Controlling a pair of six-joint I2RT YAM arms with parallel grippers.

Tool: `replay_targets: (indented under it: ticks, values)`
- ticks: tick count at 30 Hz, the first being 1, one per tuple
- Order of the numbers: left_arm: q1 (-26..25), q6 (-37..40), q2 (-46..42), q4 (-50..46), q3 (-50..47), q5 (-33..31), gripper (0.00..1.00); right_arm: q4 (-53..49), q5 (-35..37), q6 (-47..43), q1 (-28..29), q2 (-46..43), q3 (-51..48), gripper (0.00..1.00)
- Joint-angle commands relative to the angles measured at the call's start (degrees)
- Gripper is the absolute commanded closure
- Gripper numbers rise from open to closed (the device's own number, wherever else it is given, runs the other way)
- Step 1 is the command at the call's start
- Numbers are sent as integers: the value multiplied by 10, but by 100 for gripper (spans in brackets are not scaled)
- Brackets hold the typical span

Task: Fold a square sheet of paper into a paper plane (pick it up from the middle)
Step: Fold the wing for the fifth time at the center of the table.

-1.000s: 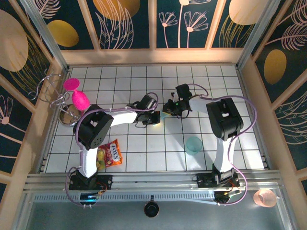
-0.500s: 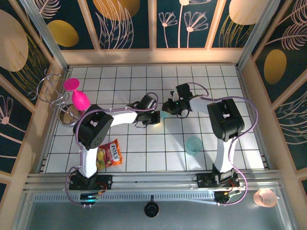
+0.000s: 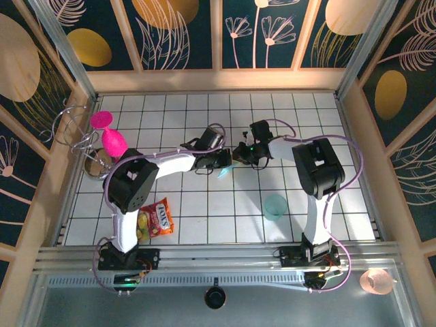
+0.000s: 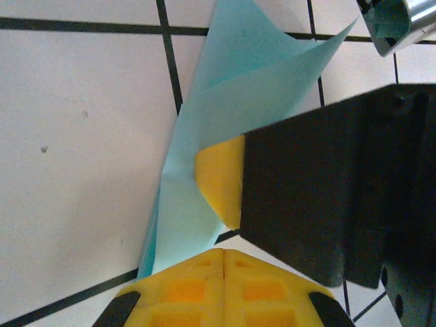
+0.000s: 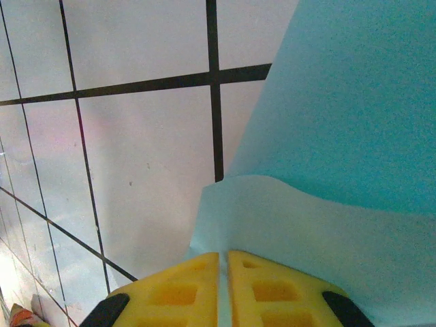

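Left pincer (image 4: 223, 259) shifted rightward; it pinches the square sheet of paper (image 4: 252, 88), right pincer part open.

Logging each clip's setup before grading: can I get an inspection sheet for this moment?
Surface: white tiled table, no damage seen.
Job's things: light-blue sheet of paper, doubled over, held by the left hand.
Clutter: teal cup, snack bag, pink goblet, wire rack.
Hands: left hand shut on the paper, right hand part open.
Cables: purple cables loop along both arms.
Surroundings: floral wall panels; peach cup beyond the table's near edge.
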Motion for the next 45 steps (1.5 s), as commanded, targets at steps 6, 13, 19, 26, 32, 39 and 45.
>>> replay_targets:
  ticks: [6,13,19,26,32,39,45]
  values:
    - [2,-15,29,-27,-7,-17,100,-1,2,-3,-5,11,-7,87]
    - [2,-20,25,-39,-33,-26,100,3,0,-26,-16,8,4,87]
    - [2,-24,28,-50,-64,-35,100,42,-18,-68,-57,14,-6,87]
    - [2,-31,26,-45,-92,-32,100,92,-8,-67,-118,36,-16,87]
    - [2,-27,26,-47,-86,-30,100,90,22,-53,-154,50,21,88]
    - [2,-22,29,-51,-66,-27,100,94,24,-57,-146,-57,-6,88]
    - [2,-21,29,-51,-63,-26,100,85,33,-7,-85,-111,-73,97]
